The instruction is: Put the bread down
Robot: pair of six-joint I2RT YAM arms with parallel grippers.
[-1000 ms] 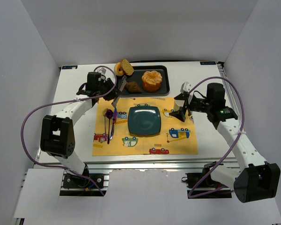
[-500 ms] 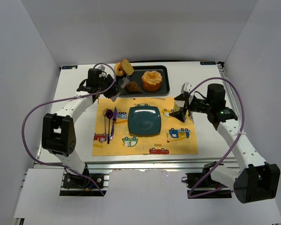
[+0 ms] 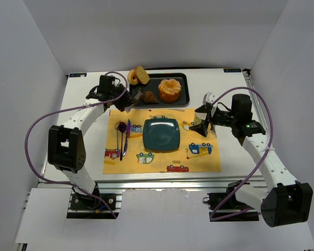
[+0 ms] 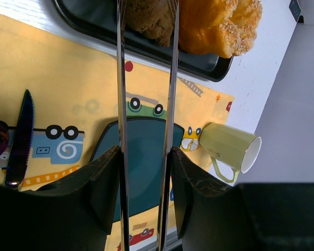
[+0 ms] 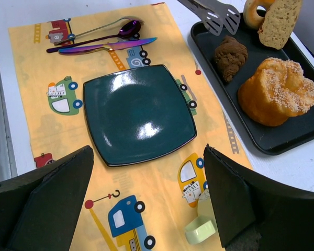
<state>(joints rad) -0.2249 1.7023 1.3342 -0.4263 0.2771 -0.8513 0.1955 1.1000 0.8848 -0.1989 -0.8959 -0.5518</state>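
Bread (image 3: pixel 149 98), small dark-brown lumpy piece, lies on black rectangular tray (image 3: pixel 187 86) at far side of white desk (image 3: pixel 83 110), just L of large round orange-yellow bun (image 3: pixel 169 90). Tan ring donut (image 3: pixel 132 77) w/ sliced roll (image 3: pixel 142 75) sits at tray's far-left corner.

L pincer (image 4: pixel 145 157) grips long metal tongs (image 4: pixel 119 78). In left wrist view the tong arms run apart, parallel, w/ bread (image 4: pixel 146 15) between their far ends. In right wrist view the tong tips (image 5: pixel 220 18) hang just beside bread (image 5: pixel 230 55); contact cannot be told.

R pincer (image 5: pixel 148 151) is spread wide, nothing between its fingers, above the R part of yellow vehicle-print placemat (image 3: pixel 199 162). Dark teal square plate (image 3: pixel 160 134) rests at mat centre, bare. Purple iridescent spoon (image 5: pixel 94 31) and knife (image 5: pixel 110 46) lie side by side on the mat, L of plate in top view. Pale green mug (image 4: pixel 227 146) stands upright on the mat, R of plate.
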